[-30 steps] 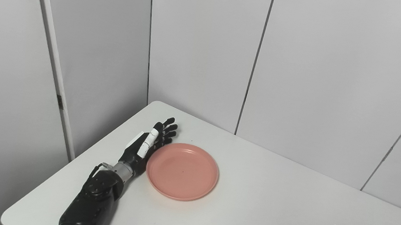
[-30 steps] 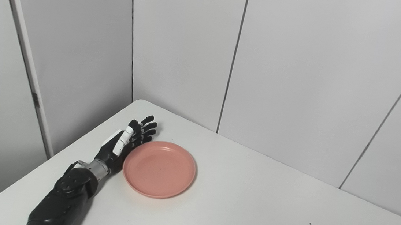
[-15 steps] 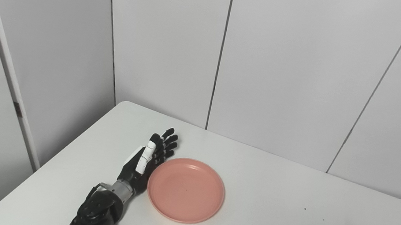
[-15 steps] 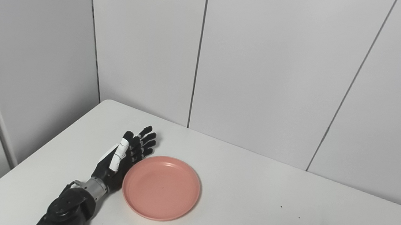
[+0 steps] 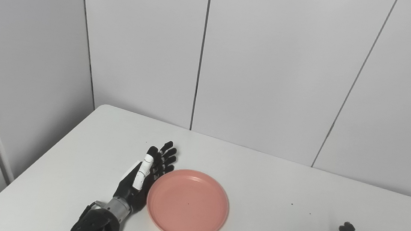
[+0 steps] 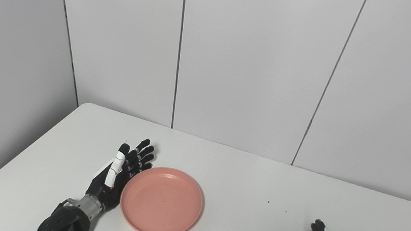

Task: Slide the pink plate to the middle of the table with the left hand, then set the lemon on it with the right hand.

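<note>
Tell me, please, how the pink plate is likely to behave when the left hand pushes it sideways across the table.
The pink plate lies flat and shallow on the smooth white table, so it should slide, not tip. It looks like rigid plastic, probably light. The left hand meets only its left rim, so it may spin a little.

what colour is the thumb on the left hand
White along its upper side with a black tip; the rest of the left hand is black. It shows best in the left eye view.
</note>
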